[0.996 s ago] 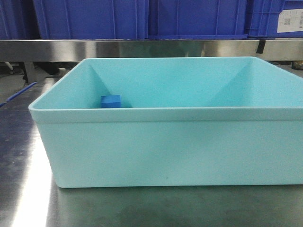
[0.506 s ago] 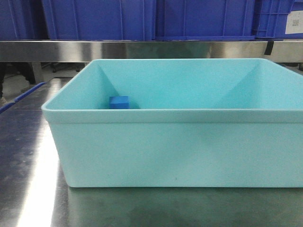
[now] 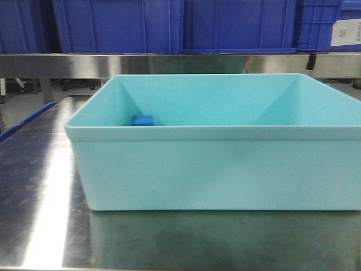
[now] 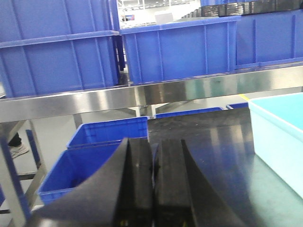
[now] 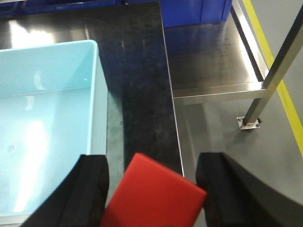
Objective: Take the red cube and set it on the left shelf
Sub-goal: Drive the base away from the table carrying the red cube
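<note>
The red cube (image 5: 151,194) sits tilted between the black fingers of my right gripper (image 5: 152,161), which is shut on it with one corner against the right finger. It hangs above the dark table edge (image 5: 142,94), just right of the cyan bin (image 5: 47,94). My left gripper (image 4: 154,144) is shut with nothing in it, pointing at a steel shelf rail (image 4: 142,97) that carries blue crates (image 4: 175,49). Neither gripper shows in the front view. I cannot tell which shelf is the left shelf.
The large cyan bin (image 3: 214,132) fills the front view, with a small blue cube (image 3: 143,119) in its far left corner. Blue crates (image 3: 169,25) stand on the steel shelf (image 3: 169,63) behind it. Open blue crates (image 4: 80,165) lie low on the left. A steel post (image 5: 277,71) stands at the right.
In the front view the cyan bin has shifted right and looks smaller, so the view has drawn back from it. The blue cube has stayed in its corner.
</note>
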`<state>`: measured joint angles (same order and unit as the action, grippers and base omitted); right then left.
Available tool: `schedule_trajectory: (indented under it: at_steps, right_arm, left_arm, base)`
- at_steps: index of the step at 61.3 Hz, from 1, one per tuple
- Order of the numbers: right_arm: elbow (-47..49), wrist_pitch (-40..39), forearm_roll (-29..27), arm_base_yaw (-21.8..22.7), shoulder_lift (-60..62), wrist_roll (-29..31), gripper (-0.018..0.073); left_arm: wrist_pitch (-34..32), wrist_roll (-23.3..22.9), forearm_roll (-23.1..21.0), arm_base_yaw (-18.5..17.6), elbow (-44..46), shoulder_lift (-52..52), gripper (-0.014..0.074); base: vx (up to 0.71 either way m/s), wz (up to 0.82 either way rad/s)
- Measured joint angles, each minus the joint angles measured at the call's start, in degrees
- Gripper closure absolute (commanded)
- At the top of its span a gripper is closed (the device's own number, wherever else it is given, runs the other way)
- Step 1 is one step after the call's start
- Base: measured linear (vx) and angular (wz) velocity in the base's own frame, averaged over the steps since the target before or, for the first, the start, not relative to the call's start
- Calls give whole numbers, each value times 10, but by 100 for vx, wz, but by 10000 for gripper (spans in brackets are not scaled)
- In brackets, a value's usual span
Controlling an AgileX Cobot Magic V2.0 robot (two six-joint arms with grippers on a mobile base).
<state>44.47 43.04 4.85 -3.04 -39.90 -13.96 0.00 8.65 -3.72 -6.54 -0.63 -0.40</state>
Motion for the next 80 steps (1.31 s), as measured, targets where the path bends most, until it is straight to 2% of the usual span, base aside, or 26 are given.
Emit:
schedule_trajectory:
  at_steps: [47, 80]
  right_arm:
    - [0, 0, 0, 0, 0, 0, 501]
    - [0, 0, 0, 0, 0, 0, 501]
  left_arm:
    - [0, 0, 1, 0, 0, 0, 491]
    - [0, 0, 1, 0, 0, 0, 491]
  base:
    - [-12, 33]
    - [-20, 49]
